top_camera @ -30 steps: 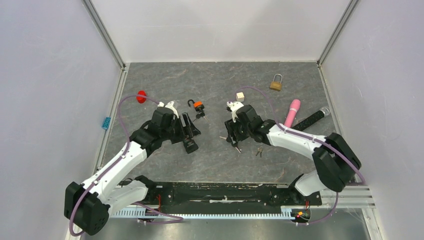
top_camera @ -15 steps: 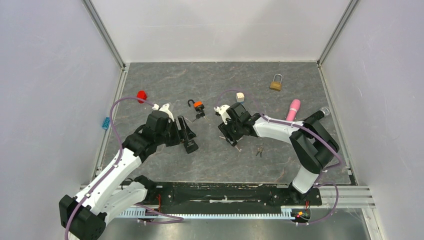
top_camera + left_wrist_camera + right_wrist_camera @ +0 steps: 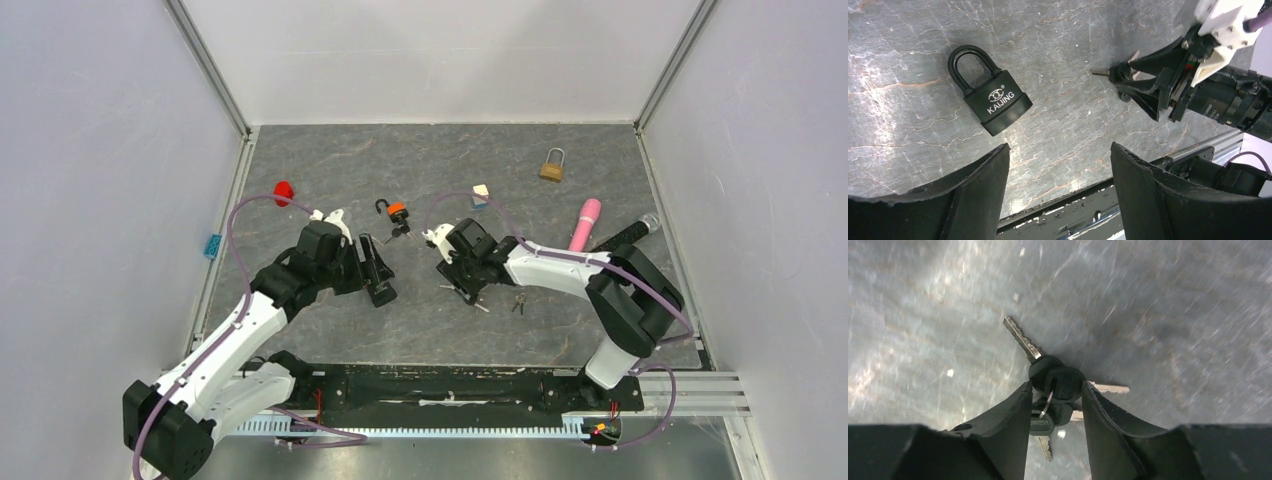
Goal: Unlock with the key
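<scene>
Right gripper (image 3: 1055, 392): part open around the key bunch (image 3: 1057, 381), not yet closed on the black heads.
Key bunch: black plastic heads on a thin wire ring, with toothed metal blades. One blade points forward-left, one sticks out to the right, and one is below the fingers.
Key bunch position: between the two arms. From the right wrist view it cannot be told whether the blades touch the surface of the table (image 3: 330, 160).
Left gripper (image 3: 1058, 157): spread wide and holding nothing, with bare table between its fingers.
Black padlock (image 3: 997, 101): lies flat on the table ahead of the left finger, outside the gap, with its shackle closed.
Black padlock markings: "KAIJING" in white under a linked-ring logo.
Black padlock build: matte black rectangular body with a black arched shackle.
Separation: the black padlock and the key bunch are apart, and the keys are not in the lock.
Table surface: grey, stone-patterned, with pale veins.
Orange padlock (image 3: 397, 211): lies beyond the left gripper, with a dark shackle that looks swung open, though it is small in the top view.
Brass padlock (image 3: 551, 165): lies at the far right, with a silver shackle.
Loose keys (image 3: 518, 300): lie on the table beside the right arm.
Pink cylinder (image 3: 585, 224): lies beside a black rod (image 3: 625, 235).
</scene>
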{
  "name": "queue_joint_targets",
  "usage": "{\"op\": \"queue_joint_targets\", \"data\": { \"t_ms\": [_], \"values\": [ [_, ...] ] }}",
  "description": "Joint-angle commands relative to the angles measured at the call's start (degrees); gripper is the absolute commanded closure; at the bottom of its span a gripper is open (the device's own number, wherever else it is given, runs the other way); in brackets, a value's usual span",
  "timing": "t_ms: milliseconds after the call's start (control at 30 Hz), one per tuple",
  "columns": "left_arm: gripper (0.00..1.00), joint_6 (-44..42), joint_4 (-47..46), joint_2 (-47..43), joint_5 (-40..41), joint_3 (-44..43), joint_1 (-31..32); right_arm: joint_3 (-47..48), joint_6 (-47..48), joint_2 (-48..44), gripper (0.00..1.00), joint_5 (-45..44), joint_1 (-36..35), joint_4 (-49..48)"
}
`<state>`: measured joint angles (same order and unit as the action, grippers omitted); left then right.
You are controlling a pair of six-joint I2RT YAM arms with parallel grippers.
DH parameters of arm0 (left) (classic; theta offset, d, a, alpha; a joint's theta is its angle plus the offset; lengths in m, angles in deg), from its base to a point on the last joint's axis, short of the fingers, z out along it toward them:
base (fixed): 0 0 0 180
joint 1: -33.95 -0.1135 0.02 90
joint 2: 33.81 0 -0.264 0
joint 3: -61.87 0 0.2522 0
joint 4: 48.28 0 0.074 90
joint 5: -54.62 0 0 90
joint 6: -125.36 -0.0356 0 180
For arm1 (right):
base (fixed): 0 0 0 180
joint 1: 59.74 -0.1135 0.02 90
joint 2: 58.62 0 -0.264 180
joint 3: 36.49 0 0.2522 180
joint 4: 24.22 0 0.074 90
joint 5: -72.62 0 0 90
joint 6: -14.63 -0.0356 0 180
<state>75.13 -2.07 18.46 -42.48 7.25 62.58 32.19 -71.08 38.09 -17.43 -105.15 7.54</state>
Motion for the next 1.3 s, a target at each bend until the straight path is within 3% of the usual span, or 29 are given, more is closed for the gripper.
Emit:
{"op": "queue_joint_targets", "data": {
  "t_ms": [0, 267, 667, 833, 1033, 1267],
  "values": [
    [0.22, -1.4, -2.7, 0.5, -2.0, -0.1, 0.0, -2.6, -4.2, -5.5, 0.54, -0.2, -0.6, 8.3],
    [0.22, -0.5, -4.7, 1.1, -3.3, 0.9, 0.0, -5.8, -5.7, -12.3, 0.4, 1.0, -0.6, 10.4],
    [0.22, -1.5, -2.0, -0.9, -1.6, 0.4, 0.0, -10.8, -10.2, -10.5, 0.42, 7.1, -1.2, 8.1],
    [0.22, -1.4, -2.2, -0.4, -1.9, 0.1, 0.0, -10.4, -15.2, -10.1, 0.44, 12.4, -5.8, 6.4],
    [0.22, -1.6, -1.3, -0.7, -1.7, -0.5, 0.0, -2.4, -17.0, -3.7, 0.45, 18.9, -10.7, 1.1],
    [0.22, -3.8, 3.4, -4.9, 3.5, -1.8, 0.0, 7.5, -5.2, -1.2, 0.43, 11.4, -9.0, 5.4]
  ]
}}
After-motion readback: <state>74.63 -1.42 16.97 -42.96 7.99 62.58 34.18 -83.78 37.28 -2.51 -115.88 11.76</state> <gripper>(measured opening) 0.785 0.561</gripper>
